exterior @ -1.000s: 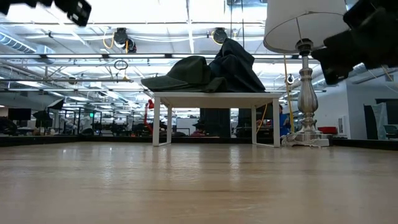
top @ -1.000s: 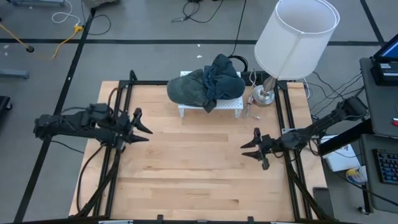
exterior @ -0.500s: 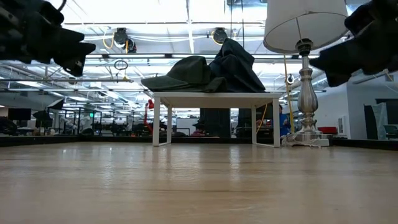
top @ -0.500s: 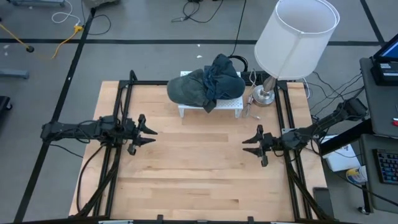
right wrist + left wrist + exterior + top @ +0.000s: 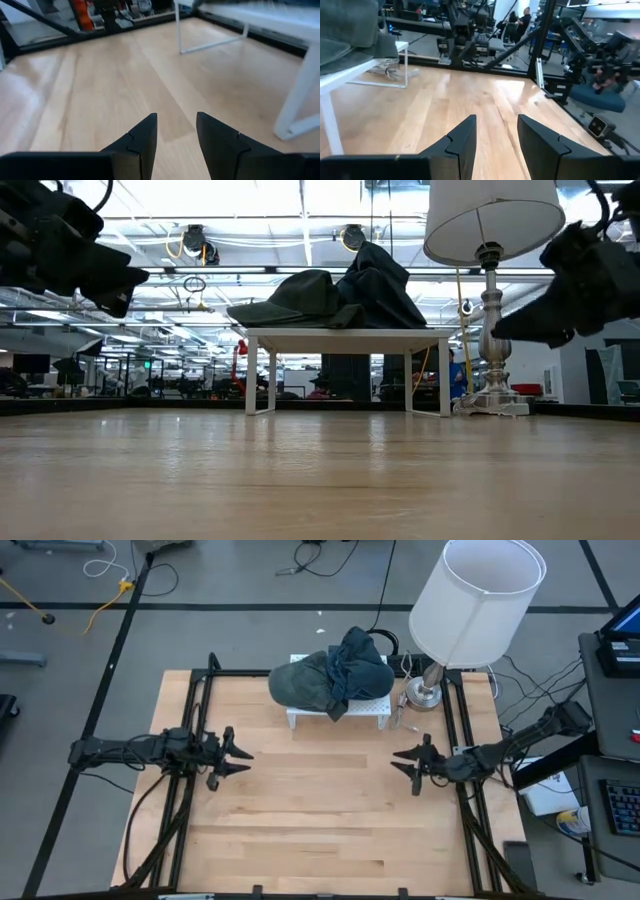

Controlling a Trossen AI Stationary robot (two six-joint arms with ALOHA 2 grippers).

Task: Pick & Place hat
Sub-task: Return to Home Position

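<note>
The left gripper (image 5: 240,756) hangs over the left side of the table (image 5: 320,830), its fingers parted with a clear gap and nothing between them; its wrist view shows the two dark fingers (image 5: 463,142) spread over bare wood. In the low view this gripper (image 5: 75,255) sits high at the left, off the tabletop. The right gripper (image 5: 401,760) hangs over the right side of the table, near the frame rail, pointing in toward the middle; it too is parted and empty, and its wrist view shows its fingers (image 5: 141,140) apart above bare planks, with a white shelf leg (image 5: 300,95) off to one side. In the low view it (image 5: 575,285) hangs at the right, in front of the lamp stem. The two grippers face each other, well apart, with open wood between them. Beyond them, at the far edge of the table, stands the small white shelf (image 5: 360,711). The caps (image 5: 325,680) lie heaped on top of it: a gray-green cap (image 5: 298,686) toward the left with its brim jutting past the shelf end, and a darker blue cap (image 5: 358,662) bunched higher against its right side. Just right of the shelf stands the lamp (image 5: 478,602), its white shade reaching over the table's far right corner.
</note>
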